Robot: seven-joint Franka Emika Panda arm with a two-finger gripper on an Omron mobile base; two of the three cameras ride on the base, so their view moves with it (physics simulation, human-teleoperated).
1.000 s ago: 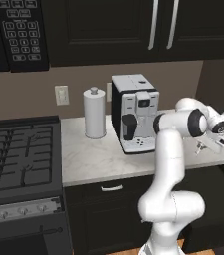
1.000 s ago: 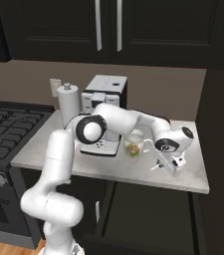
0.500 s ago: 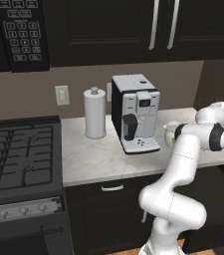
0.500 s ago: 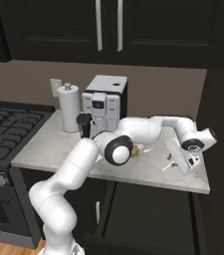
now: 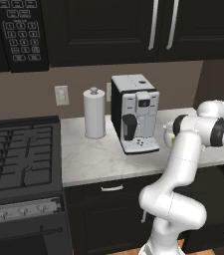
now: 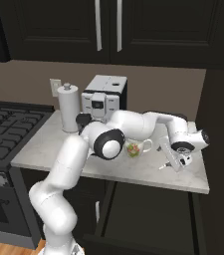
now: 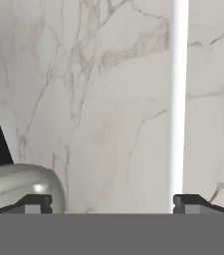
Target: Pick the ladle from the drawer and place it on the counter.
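I see no ladle on the counter (image 6: 133, 172); the small piece near its right end is my gripper's own finger. In the hand view a rounded pale shape shows beside my left fingertip (image 7: 34, 204). My gripper (image 7: 112, 204) is open, its tips wide apart with bare marble between them. A thin pale strip (image 7: 178, 99) runs straight up past the right fingertip; whether it is the ladle's handle I cannot tell. Below the counter the drawer (image 6: 148, 214) stands pulled out, its inside dark.
A flowered mug (image 6: 136, 147) stands on the counter just left of my gripper, partly behind my arm. Further left are the coffee machine (image 6: 103, 102) and a paper towel roll (image 6: 67, 107). The black stove (image 5: 19, 154) is at the far left. A dark wall closes the counter's right end.
My elbow has swung right and forward, and the hand has shifted slightly over the counter's right end. No ladle shows on the marble.
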